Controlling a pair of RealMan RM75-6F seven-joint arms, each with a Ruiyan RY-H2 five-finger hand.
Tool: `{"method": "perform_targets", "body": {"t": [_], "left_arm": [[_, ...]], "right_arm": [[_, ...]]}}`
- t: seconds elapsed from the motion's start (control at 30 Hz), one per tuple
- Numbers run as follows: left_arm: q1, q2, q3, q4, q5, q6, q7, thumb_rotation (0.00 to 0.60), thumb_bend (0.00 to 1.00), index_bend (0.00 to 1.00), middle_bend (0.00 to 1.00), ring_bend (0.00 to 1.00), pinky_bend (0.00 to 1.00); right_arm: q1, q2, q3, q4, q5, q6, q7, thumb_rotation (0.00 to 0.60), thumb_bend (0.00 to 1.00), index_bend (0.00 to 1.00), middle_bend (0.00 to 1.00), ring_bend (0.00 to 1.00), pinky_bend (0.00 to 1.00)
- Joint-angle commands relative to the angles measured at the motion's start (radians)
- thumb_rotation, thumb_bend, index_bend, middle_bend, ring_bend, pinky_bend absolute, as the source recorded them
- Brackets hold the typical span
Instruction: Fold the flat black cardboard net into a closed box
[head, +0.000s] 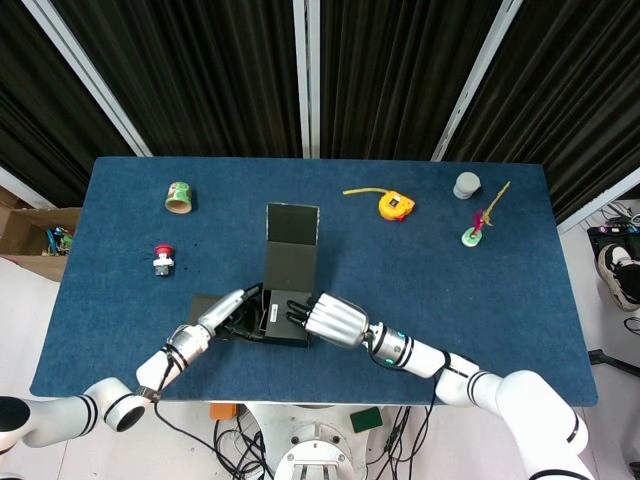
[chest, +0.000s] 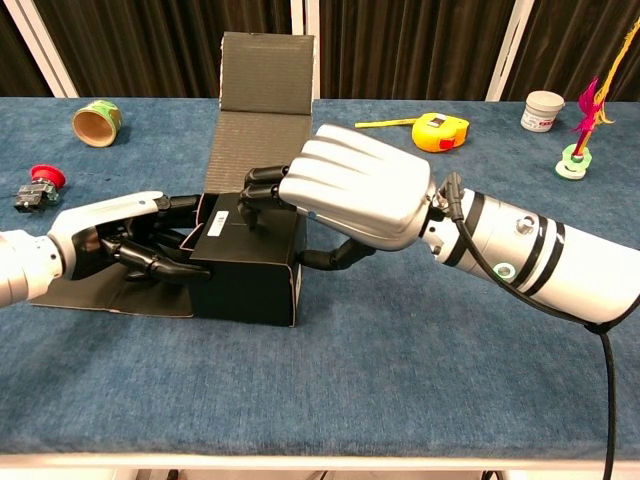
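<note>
Overhead first: the black cardboard box (head: 285, 322) sits near the front edge of the blue counter (head: 450, 300), a little left of its middle, with its long lid flap (head: 292, 245) running back toward the far edge. The left hand (head: 222, 314) reaches in from the left, fingers against the box's left side; the right hand (head: 335, 320) lies over the box's top right, dark fingertips on it. Neither clasps the box outright from here. A tape roll (head: 179, 197) and red button (head: 163, 261) lie toward the left edge; a yellow tape measure (head: 393, 207), white jar (head: 466, 185) and pink toy (head: 478, 226) sit toward the far right corner.

From the chest camera, the box (chest: 250, 270) is matte, stiff card with crisp creases and a small white label on top. The lid flap (chest: 262, 100) stands tilted, corrugated grey inside. The left hand (chest: 110, 240) has its fingers tucked in at the open left end, over a side flap lying flat on the counter; the right hand (chest: 355, 195) presses its fingertips on the top while its thumb hooks the right wall, so it braces that box.

My advice: keep the right hand bracing the walls square, tuck the left flap fully inside, then bring the lid down along its crease.
</note>
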Motion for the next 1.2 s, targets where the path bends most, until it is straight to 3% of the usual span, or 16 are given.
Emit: {"method": "perform_targets", "body": {"t": [0.03,0.63,0.77,0.9,1.2], "left_arm": [[-0.002,0.000,0.001,0.000,0.005,0.002,0.008,0.449,0.05,0.13,0.21,0.54,0.88],[-0.003,0.003,0.004,-0.011,0.008,0.002,0.064,0.417,0.05,0.10,0.20,0.53,0.88],[0.000,0.001,0.003,-0.014,0.004,0.003,0.066,0.358,0.05,0.10,0.20,0.53,0.88],[0.003,0.000,0.004,-0.014,0.007,0.010,0.067,0.347,0.05,0.10,0.19,0.53,0.88],[0.006,-0.004,0.009,-0.008,0.011,0.014,0.073,0.338,0.05,0.09,0.19,0.53,0.88]], "right_arm": [[0.000,0.007,-0.005,-0.010,-0.002,-0.003,0.000,0.600,0.25,0.45,0.39,0.75,1.00],[0.010,0.045,-0.008,-0.076,-0.003,-0.042,-0.060,0.600,0.24,0.47,0.37,0.75,1.00],[0.016,0.063,-0.011,-0.111,-0.003,-0.067,-0.083,0.600,0.23,0.48,0.36,0.75,1.00],[0.018,0.077,-0.010,-0.143,-0.006,-0.074,-0.095,0.600,0.22,0.48,0.34,0.75,1.00],[0.025,0.074,-0.010,-0.165,-0.016,-0.078,-0.095,0.600,0.22,0.42,0.29,0.75,1.00]]}}
